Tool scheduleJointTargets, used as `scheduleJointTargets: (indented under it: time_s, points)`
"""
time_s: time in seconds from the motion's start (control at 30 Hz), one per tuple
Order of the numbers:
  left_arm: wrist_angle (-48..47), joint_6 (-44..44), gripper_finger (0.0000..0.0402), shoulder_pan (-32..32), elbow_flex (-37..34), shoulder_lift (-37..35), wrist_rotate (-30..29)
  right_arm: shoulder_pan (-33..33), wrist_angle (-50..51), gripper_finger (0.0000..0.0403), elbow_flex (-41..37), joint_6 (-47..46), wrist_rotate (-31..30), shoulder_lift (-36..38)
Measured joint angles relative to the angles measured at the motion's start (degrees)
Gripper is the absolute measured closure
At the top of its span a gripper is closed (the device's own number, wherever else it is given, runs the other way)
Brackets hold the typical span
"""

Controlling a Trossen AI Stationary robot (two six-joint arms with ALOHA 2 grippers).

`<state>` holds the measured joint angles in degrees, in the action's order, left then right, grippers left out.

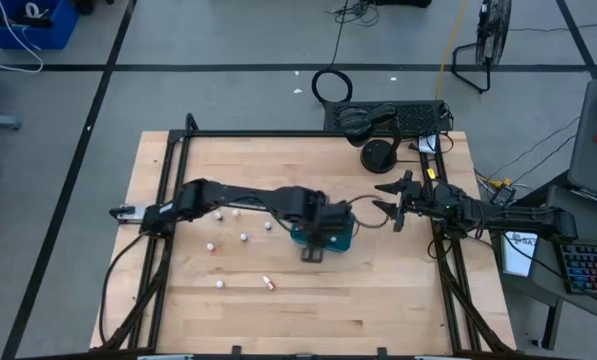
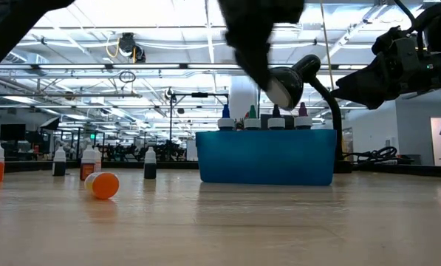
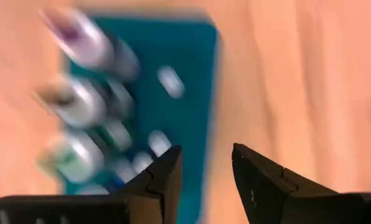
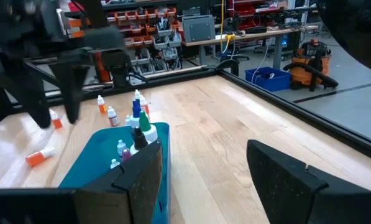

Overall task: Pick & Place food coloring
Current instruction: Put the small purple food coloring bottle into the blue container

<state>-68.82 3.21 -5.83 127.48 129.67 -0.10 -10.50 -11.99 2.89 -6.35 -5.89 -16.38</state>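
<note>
Wooden table (image 1: 378,290) with a black frame, workshop behind. Left gripper (image 1: 312,252) hangs over the near edge of the teal box (image 1: 340,236), fingers (image 3: 163,177) parted a little, nothing between them. Food coloring bottles (image 2: 263,118) stand upright inside the box, white caps showing above the rim; more loose bottles (image 1: 243,237) sit on the table to its left, one orange bottle (image 2: 102,185) lying on its side. Right gripper (image 1: 390,200) waits just right of the box, partly open, empty
</note>
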Motion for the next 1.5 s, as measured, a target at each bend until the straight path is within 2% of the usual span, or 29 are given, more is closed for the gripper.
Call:
scheduleJointTargets:
  time_s: [0.13, 0.23, 0.43, 0.6, 0.7, 0.77, 0.9, 1.07, 1.23, 1.5]
  points:
    - [-9.68, -3.83, 0.0256, -3.14, -0.83, -1.07, 3.08, -0.01, 0.00, 0.0179, 0.00, 0.00, 0.00, 0.00]
    - [-14.51, -6.75, 0.0256, -6.45, -0.89, -1.09, 3.03, -0.01, 0.00, 0.0179, -0.01, -0.02, 0.00, 0.01]
    - [-16.23, -10.42, 0.0256, -11.58, -1.00, -1.75, -2.23, -0.01, 0.01, 0.0179, -0.01, -0.02, 0.00, 0.01]
    - [-18.03, -13.46, 0.0256, -10.79, -2.33, -4.74, -6.21, 0.00, -0.04, 0.0179, -0.02, -0.02, 0.00, 0.00]
    - [-15.05, -13.86, 0.0256, -9.09, -8.26, -9.36, -6.34, -0.01, -0.04, 0.0179, -0.01, -0.01, 0.00, -0.06]
    - [-9.76, -13.78, 0.0256, -7.82, -14.23, -14.18, -5.90, 0.00, -0.05, 0.0179, 0.00, 0.00, 0.00, -0.16]
    - [3.07, -13.60, 0.0256, -4.78, -29.60, -25.88, -5.94, -0.02, 0.05, 0.0179, -0.01, -0.02, 0.00, -0.28]
    - [12.65, -20.16, 0.0256, 0.51, -47.93, -37.11, -5.95, 0.00, 0.05, 0.0179, -0.01, -0.02, 0.00, -0.28]
    - [19.58, -21.64, 0.0256, 4.29, -58.66, -38.87, -3.42, 0.00, 0.05, 0.0179, -0.02, -0.02, 0.00, -0.28]
    - [27.47, -17.60, 0.0256, 6.56, -63.05, -36.59, -1.67, 0.00, 0.04, 0.0179, -0.02, -0.02, 0.00, -0.33]
